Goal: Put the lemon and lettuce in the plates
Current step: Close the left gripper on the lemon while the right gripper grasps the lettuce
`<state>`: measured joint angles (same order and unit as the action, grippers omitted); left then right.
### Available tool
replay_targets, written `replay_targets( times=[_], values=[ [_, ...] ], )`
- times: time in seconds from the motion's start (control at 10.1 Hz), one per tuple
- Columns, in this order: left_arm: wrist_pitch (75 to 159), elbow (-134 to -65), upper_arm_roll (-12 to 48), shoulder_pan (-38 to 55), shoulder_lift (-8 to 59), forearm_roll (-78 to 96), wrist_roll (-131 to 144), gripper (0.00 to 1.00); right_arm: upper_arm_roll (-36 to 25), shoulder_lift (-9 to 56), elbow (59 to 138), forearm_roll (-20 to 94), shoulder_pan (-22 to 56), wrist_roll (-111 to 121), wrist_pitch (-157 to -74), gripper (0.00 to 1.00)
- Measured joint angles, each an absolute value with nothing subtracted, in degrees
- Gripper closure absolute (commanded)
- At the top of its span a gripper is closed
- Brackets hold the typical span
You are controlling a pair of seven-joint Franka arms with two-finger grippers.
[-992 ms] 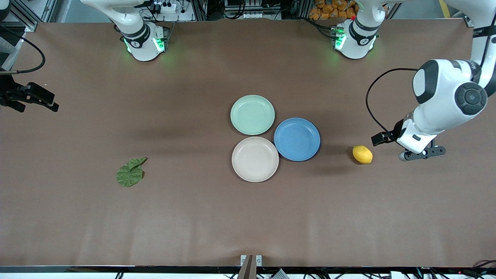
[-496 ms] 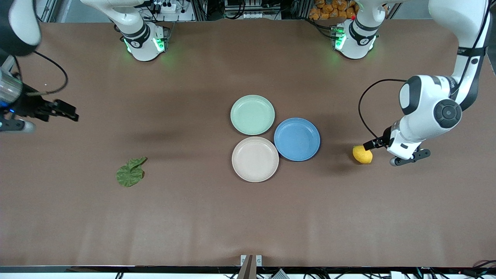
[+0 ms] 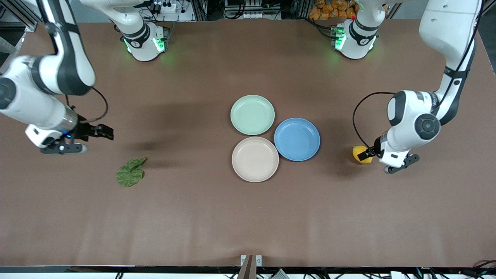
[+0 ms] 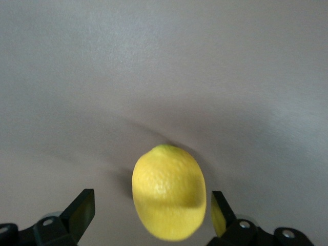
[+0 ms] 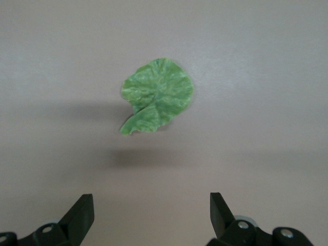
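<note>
1. Left gripper (image 4: 151, 218), black two-finger type: jaws wide apart, one finger on each side of the small oval bright yellow lemon (image 4: 169, 190), neither visibly touching it; low at the middle right of the front view (image 3: 366, 155), just over the brown table (image 3: 248, 217).
2. Right gripper (image 5: 151, 218), black two-finger type: jaws wide apart, nothing between them; at the middle left of the front view (image 3: 99, 131), over bare table near the lettuce.
3. Lemon (image 3: 358, 152): on the table at the middle right of the front view, partly covered by the left gripper, apart from the blue plate.
4. Flat crinkled dark green lettuce leaf (image 3: 130, 172) with short stem: on the table, lower left of centre in the front view; upper centre of the right wrist view (image 5: 158, 95).
5. Round pale mint green plate (image 3: 252, 114), round beige plate (image 3: 255, 159), round blue plate (image 3: 297, 139): clustered at frame centre, rims just beside one another, nothing in any of them.
</note>
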<state>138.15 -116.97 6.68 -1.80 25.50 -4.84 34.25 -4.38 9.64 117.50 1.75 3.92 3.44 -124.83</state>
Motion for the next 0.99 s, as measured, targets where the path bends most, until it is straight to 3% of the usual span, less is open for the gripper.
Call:
replay_targets(
  times=[0.4,0.69,0.89,0.99],
  values=[
    [138.9,-116.6,6.7,-1.8,27.2,-5.4,35.6,0.0,-4.5,20.7,118.4,1.7,3.9,3.4,-139.0,0.05],
    [138.9,-116.6,6.8,-1.7,27.3,-5.4,35.8,0.0,-4.5,25.6,118.4,1.8,3.9,3.4,-145.4,0.14],
    [138.9,-116.6,6.9,-1.6,27.4,-5.4,35.9,0.0,-4.4,27.9,118.4,2.0,3.9,3.4,-148.9,0.25],
    [138.9,-116.6,6.9,-1.5,27.4,-5.4,35.9,0.0,-4.3,28.7,118.3,2.4,3.9,3.4,-149.7,0.36]
  ],
)
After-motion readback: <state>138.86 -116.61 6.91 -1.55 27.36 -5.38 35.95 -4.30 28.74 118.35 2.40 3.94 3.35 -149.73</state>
